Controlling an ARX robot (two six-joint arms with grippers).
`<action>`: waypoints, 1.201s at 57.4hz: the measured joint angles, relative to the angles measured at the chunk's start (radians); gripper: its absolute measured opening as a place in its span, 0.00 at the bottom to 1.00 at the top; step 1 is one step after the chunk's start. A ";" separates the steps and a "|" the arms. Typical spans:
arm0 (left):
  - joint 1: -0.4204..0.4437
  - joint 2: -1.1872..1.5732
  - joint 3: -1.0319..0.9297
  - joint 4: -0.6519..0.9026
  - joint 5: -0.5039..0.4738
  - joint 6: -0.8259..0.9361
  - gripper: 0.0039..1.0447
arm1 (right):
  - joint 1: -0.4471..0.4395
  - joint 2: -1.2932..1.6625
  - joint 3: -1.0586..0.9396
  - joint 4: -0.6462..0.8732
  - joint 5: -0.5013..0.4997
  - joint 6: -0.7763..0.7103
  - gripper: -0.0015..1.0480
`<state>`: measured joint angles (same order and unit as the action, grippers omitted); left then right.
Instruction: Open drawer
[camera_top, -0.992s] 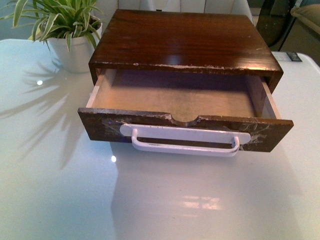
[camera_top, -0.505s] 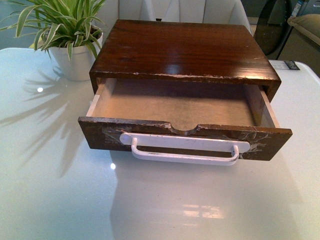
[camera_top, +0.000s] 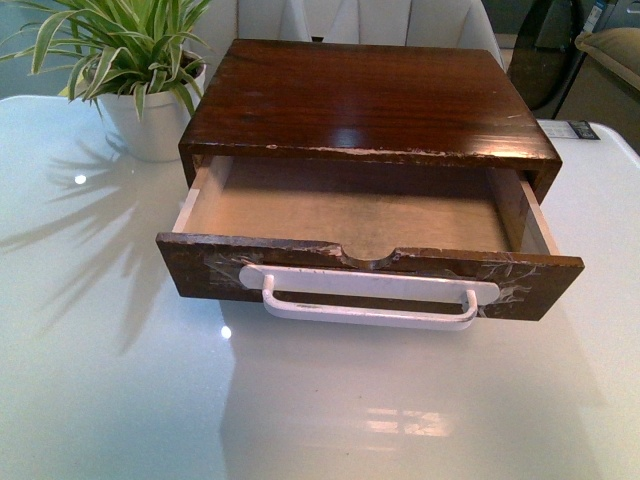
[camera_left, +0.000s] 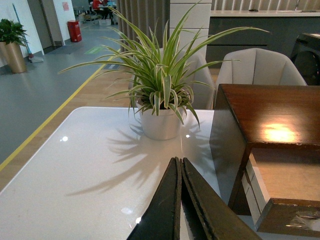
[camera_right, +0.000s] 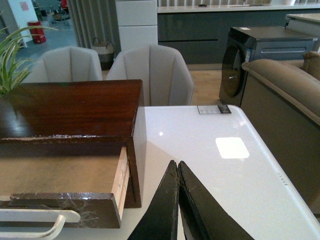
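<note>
The drawer stands pulled well out of its dark-brown wooden case, showing a pale empty interior, a notch in its top edge and a long white bar handle on the scratched front. Neither arm shows in the front view. My left gripper is shut with nothing in it, over the table beside the case's plant-side wall; the drawer shows there too. On the other side my right gripper is also shut and empty, apart from the drawer.
A potted spider plant in a white pot stands on the glossy white table at the case's back left. Pale chairs stand behind the table. A small label lies near the far right edge.
Between one second ago and half a second ago the view shifted slightly, with the case and plant sitting lower in the picture. Since then nothing has moved; the drawer stays equally far out.
</note>
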<state>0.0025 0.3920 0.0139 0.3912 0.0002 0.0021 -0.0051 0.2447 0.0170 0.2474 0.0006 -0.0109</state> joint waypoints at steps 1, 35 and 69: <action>0.000 -0.009 0.000 -0.009 0.000 0.000 0.02 | 0.000 -0.003 0.000 -0.003 0.000 0.000 0.02; 0.000 -0.335 0.000 -0.365 0.000 0.000 0.02 | 0.000 -0.239 0.000 -0.246 0.000 0.000 0.02; 0.000 -0.386 0.000 -0.390 0.000 0.000 0.12 | 0.000 -0.240 0.000 -0.246 0.000 0.000 0.25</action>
<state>0.0021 0.0063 0.0143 0.0013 -0.0002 0.0017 -0.0048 0.0051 0.0170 0.0010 0.0002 -0.0109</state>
